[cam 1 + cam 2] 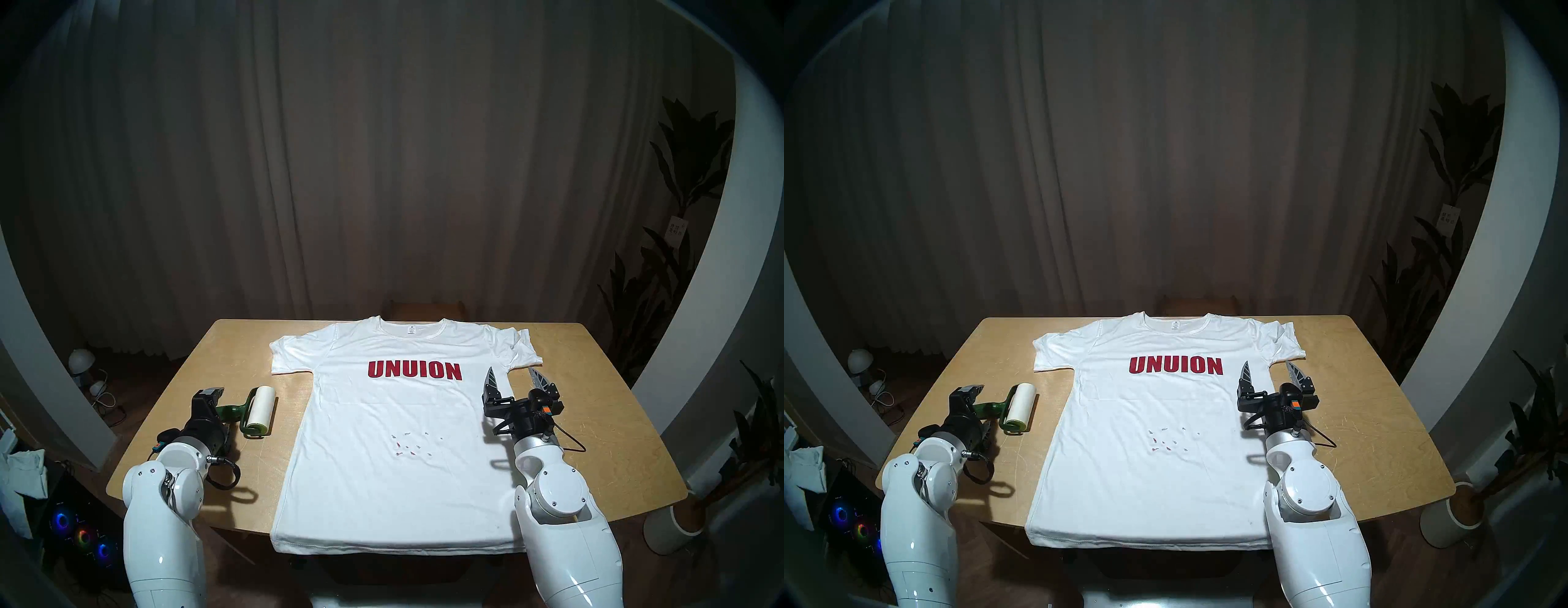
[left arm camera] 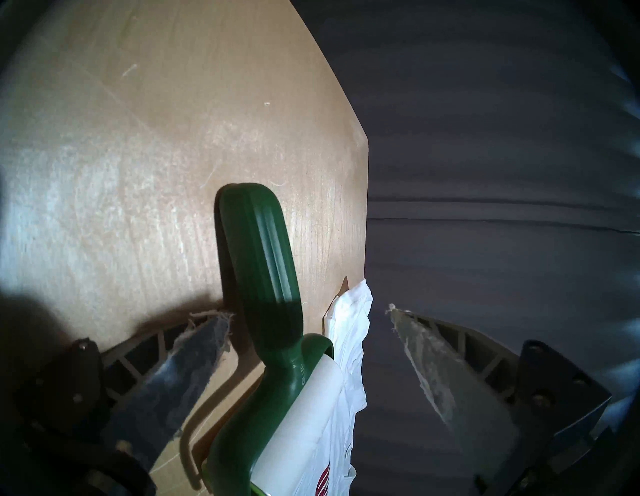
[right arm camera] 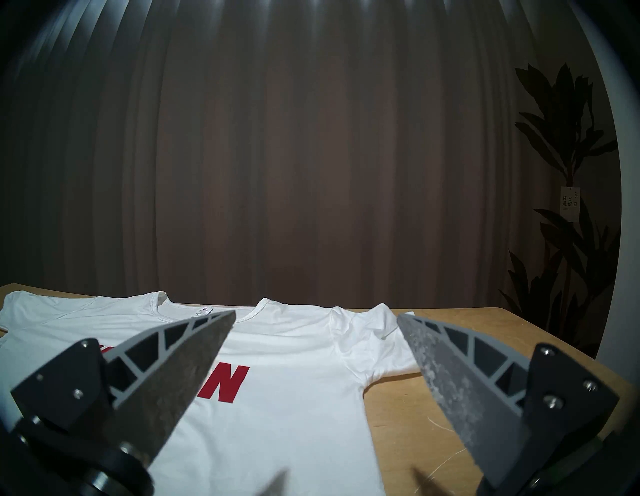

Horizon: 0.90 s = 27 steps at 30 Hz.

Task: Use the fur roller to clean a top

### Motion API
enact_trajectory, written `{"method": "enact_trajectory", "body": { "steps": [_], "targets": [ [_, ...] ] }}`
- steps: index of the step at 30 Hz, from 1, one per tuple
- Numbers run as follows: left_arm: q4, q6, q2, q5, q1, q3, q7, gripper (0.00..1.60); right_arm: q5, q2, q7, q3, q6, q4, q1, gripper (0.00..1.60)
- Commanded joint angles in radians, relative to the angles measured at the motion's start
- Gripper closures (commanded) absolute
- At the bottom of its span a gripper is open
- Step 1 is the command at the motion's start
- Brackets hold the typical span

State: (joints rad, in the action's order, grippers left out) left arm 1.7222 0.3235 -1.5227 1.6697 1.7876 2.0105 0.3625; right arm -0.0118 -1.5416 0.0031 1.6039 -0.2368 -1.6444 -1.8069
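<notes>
Straddling the fur roller (image 2: 263, 277) handle at lower left, left gripper (image 2: 308, 315) jaws apart; red specks (image 1: 413, 443) remain on the top (image 1: 399, 424); right gripper (image 1: 515, 375) jaws apart, idle.

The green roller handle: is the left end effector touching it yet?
Apart. In the left wrist view the fingers flank the fur roller handle with visible gaps; left end effector is open.
</notes>
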Motion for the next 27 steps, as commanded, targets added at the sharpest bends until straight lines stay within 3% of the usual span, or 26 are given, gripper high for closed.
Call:
{"method": "enact_trajectory", "body": {
  "steps": [1,8,27],
  "targets": [
    [-0.021,-0.035,-0.008,-0.034,-0.015,-0.014,0.007,0.00,0.004,-0.007,-0.009,-0.004,-0.005,-0.024,0.009,0.00],
    [-0.070,-0.104,-0.019,-0.082,-0.047,-0.030,-0.011,0.00,0.009,-0.011,-0.018,-0.016,-0.005,-0.022,0.017,0.00],
    [-0.180,-0.099,0.003,-0.076,-0.093,-0.048,-0.020,0.00,0.020,-0.002,-0.040,-0.021,-0.001,-0.016,0.024,0.00]
  ]
}}
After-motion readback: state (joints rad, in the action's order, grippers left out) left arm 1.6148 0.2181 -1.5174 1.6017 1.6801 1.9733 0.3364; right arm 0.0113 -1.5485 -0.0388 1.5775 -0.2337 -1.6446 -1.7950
